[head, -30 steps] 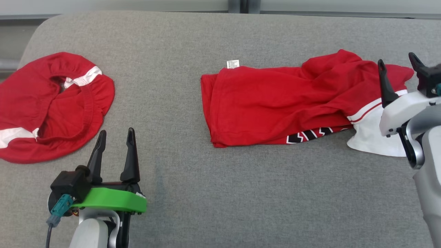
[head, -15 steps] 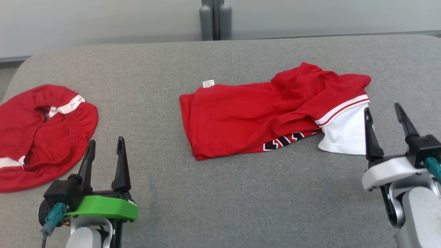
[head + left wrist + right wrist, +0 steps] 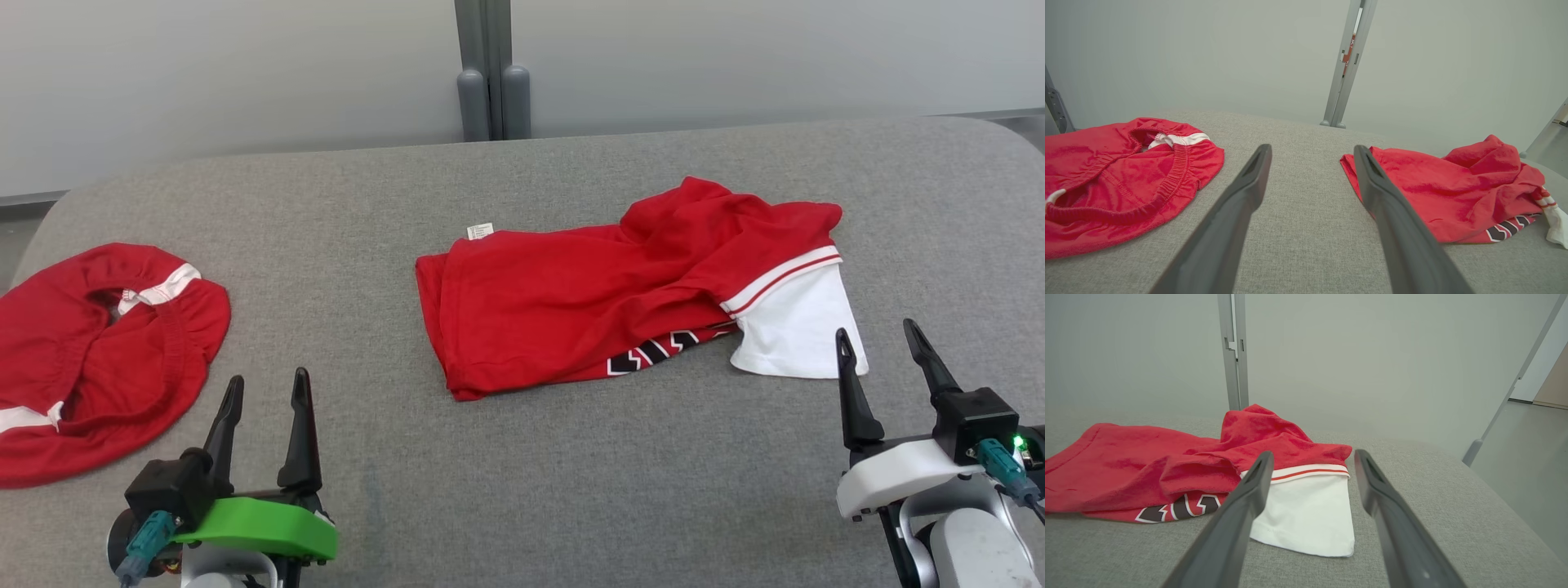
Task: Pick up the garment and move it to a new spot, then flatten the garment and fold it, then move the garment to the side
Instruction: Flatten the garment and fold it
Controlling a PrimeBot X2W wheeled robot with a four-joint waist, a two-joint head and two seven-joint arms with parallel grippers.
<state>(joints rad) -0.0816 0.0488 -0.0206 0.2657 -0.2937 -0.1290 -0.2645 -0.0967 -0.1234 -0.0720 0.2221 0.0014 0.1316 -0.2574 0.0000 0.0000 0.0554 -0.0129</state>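
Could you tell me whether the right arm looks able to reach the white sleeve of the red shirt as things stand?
Probably yes: the right pincer stands open just before the white sleeve, with nothing between them.

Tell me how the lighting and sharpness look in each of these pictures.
Head view: soft even light, no glare, red shirt sharp. Left wrist view: left tool looms large and slightly soft. Right wrist view: right tool likewise, white sleeve crisp.
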